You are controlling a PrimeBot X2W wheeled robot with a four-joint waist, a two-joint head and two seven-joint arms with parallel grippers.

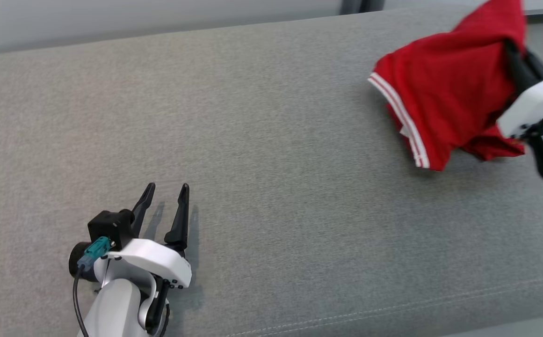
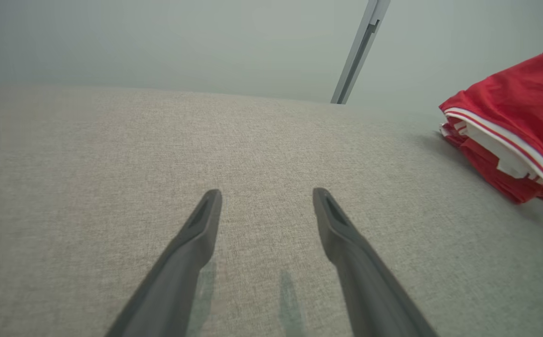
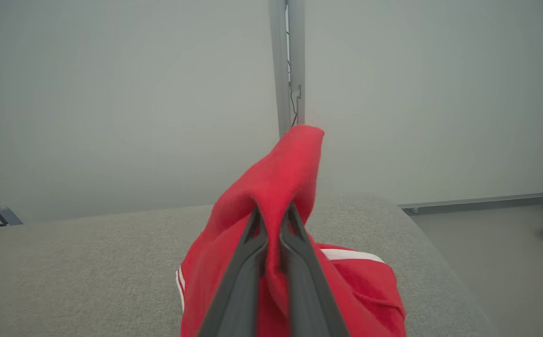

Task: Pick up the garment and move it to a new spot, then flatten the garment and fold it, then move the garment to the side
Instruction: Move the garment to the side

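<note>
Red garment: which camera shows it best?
Head view: the red garment shows nearly whole, pinched by the right gripper. The right wrist view is close on the gripped fold; the left wrist view catches its striped edge.

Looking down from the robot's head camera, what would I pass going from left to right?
The open left gripper, low down → a bare stretch of grey cushion → the red garment with white stripes → the right gripper, shut on the garment at the right edge.

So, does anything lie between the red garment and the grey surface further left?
Nothing visible does. The right gripper is shut on the garment; the only other thing over the grey surface is the open left gripper, well apart.
</note>
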